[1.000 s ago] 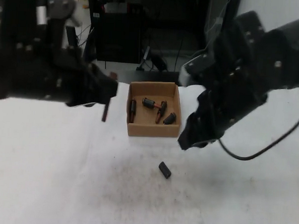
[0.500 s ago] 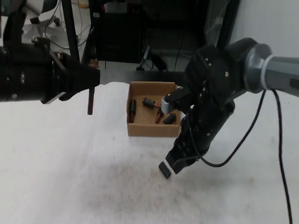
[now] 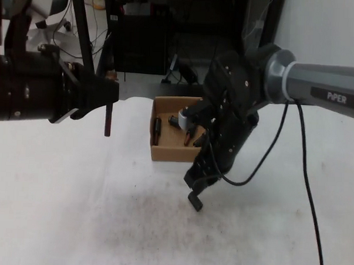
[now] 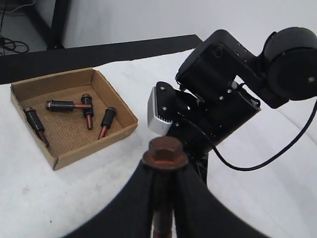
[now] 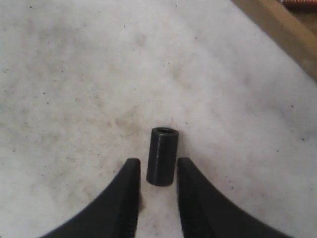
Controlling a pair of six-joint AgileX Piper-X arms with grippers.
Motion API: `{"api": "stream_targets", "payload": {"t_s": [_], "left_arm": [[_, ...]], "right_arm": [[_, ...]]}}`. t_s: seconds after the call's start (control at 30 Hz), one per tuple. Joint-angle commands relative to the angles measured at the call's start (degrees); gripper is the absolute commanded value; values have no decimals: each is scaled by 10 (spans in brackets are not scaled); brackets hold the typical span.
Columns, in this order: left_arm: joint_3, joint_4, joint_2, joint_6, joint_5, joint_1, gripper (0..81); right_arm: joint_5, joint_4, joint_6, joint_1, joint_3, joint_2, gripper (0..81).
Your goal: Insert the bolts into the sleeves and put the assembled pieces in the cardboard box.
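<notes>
Noted black sleeve lying on desk, just near of cardboard box, between spread fingers of right pincer, untouched. Judged light, rigid, smooth, prone to rolling; best pinched across flanks mid-length. Saw left pincer clamped on bolt below head, left of box.

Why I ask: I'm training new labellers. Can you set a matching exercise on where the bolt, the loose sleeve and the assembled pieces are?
1. bolt
2. loose sleeve
3. assembled pieces

A. in the cardboard box
B. clamped in the left gripper, off the bench
C. lying on the bench between the open fingers of the right gripper

Pairs: 1-B, 2-C, 3-A.
</notes>
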Motion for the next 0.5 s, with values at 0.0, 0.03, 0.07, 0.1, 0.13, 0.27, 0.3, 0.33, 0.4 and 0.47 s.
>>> {"api": "stream_targets", "payload": {"t_s": [0.0, 0.03, 0.07, 0.1, 0.13, 0.27, 0.3, 0.33, 0.4, 0.47], "left_arm": [[0, -8, -6, 6, 5, 1, 2], [0, -8, -6, 8, 5, 1, 2], [0, -8, -6, 8, 5, 1, 2], [0, -8, -6, 8, 5, 1, 2], [0, -8, -6, 13, 5, 1, 2], [0, -8, -6, 21, 0, 1, 2], [0, -8, -6, 21, 0, 1, 2], [0, -8, -6, 21, 0, 1, 2], [0, -8, -6, 21, 0, 1, 2], [0, -8, -6, 21, 0, 1, 2]], "right_arm": [[-11, 6, -5, 2, -23, 22, 249], [-11, 7, -5, 2, -23, 27, 249], [-11, 9, -7, 2, -23, 32, 249], [-11, 13, -14, 2, -23, 36, 249], [-11, 15, -15, 2, -23, 40, 249], [-10, 25, -35, 2, -23, 51, 249], [-8, 27, -37, 2, -23, 53, 249], [-7, 26, -37, 2, -23, 55, 249], [-7, 25, -39, 2, -23, 58, 249], [-7, 21, -39, 2, -23, 62, 249]]}}
